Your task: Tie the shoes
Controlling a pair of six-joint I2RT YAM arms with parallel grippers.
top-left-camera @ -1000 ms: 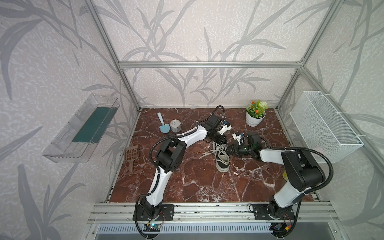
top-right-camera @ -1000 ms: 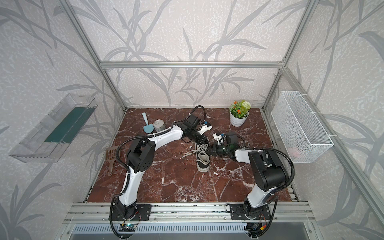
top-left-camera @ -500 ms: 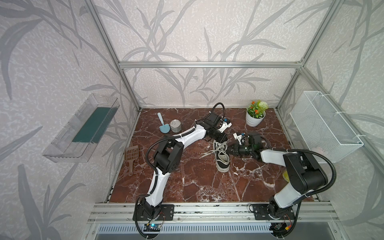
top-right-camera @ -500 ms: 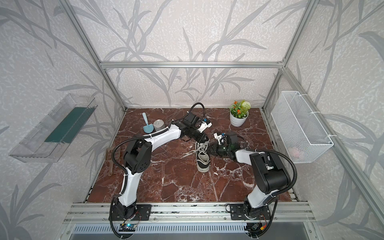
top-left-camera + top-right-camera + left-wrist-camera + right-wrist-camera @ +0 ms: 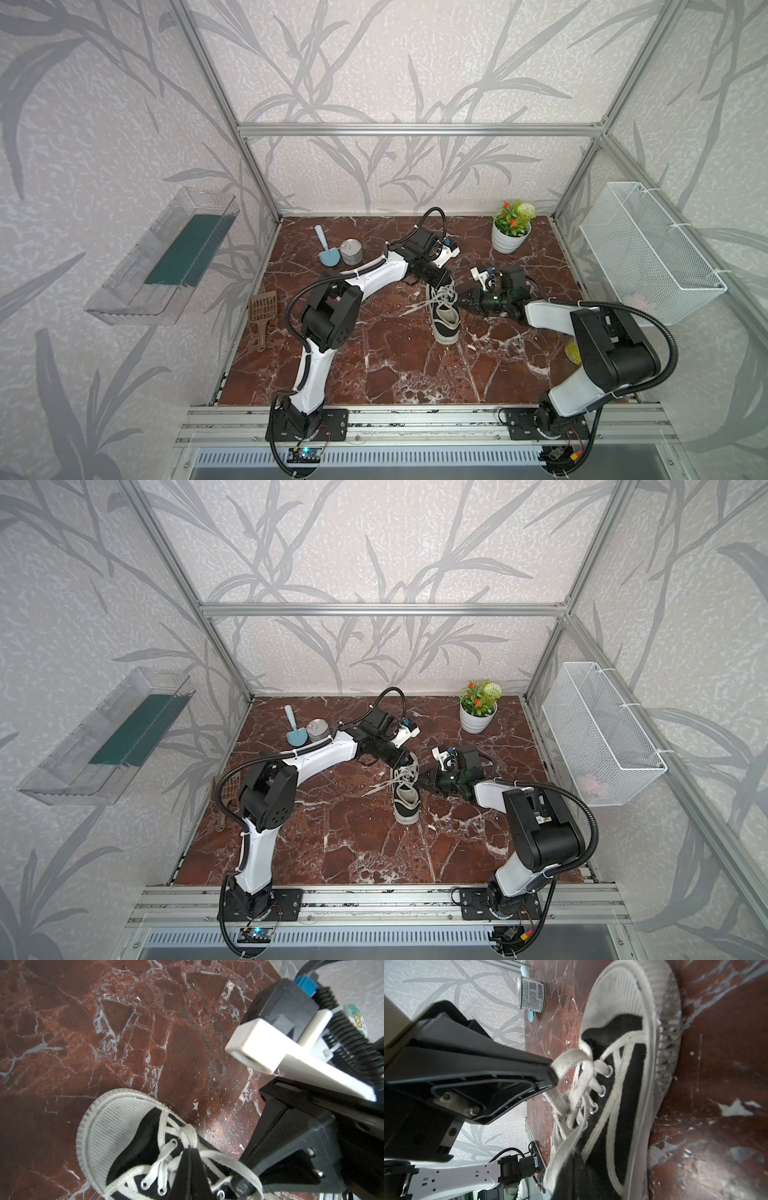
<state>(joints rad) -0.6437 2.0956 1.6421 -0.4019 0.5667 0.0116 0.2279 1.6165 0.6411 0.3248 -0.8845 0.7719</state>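
The black shoe (image 5: pixel 445 326) (image 5: pixel 406 808) with its white toe cap (image 5: pixel 108 1126) (image 5: pixel 623 1022) stands on the marble floor, toe toward the back. My left gripper (image 5: pixel 444 279) (image 5: pixel 402 760) (image 5: pixel 189 1150) reaches in from the back left, shut on a white lace loop (image 5: pixel 571 1059) over the eyelets. My right gripper (image 5: pixel 460 300) (image 5: pixel 422 778) (image 5: pixel 574 1153) comes in low from the right, shut on another lace strand (image 5: pixel 562 1147) (image 5: pixel 247 1169). The two fingertips nearly meet above the tongue. A loose lace end (image 5: pixel 415 307) trails left of the shoe.
A tin can (image 5: pixel 351 252) (image 5: pixel 532 995) and a blue scoop (image 5: pixel 326 251) stand at the back left. A potted plant (image 5: pixel 511 232) is at the back right and a brown slotted scoop (image 5: pixel 262 309) by the left edge. A wire basket (image 5: pixel 648 253) hangs on the right wall, a clear bin (image 5: pixel 162 257) on the left.
Both grippers stay shut at the laces with only slight shifts. The right arm's elbow has drifted a little to the right. The shoe has not moved.
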